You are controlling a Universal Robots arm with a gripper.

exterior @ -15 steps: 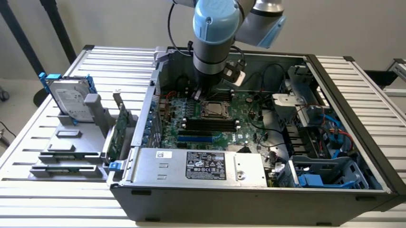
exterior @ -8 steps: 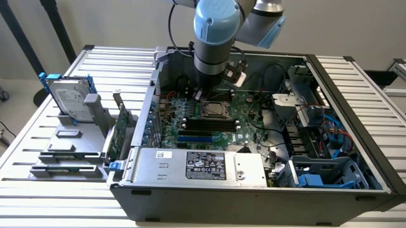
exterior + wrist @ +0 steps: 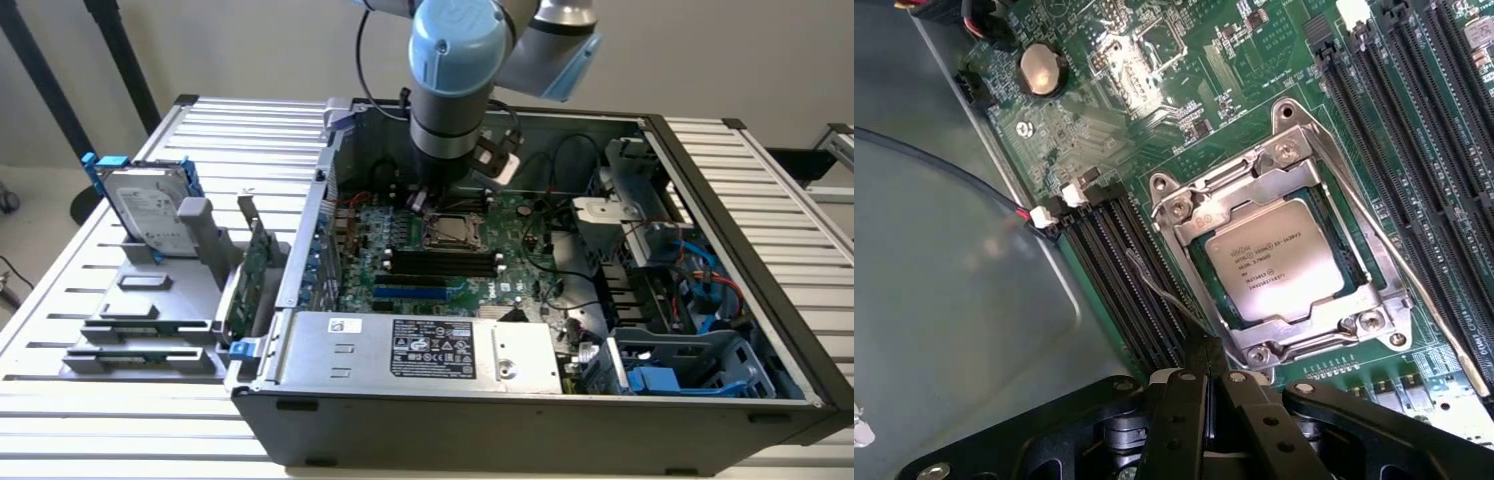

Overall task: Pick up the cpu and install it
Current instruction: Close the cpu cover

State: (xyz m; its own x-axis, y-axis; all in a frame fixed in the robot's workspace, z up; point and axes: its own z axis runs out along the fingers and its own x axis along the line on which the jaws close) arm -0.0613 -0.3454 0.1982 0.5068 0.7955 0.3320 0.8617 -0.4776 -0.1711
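We see the pincer [image 3: 1205, 350] closed, its two black fingers pressed together with nothing between them. The cpu [image 3: 1282, 266] lies flat in its socket on the green motherboard [image 3: 1114, 90], ringed by a silver metal frame [image 3: 1179, 208], with its printed grey top facing up. It sits near the pincer's tips but apart from them, untouched. In the exterior view the arm [image 3: 454, 80] hangs over the open computer case [image 3: 534, 420] on the slatted bench [image 3: 80, 300], with the cpu just below its wrist.
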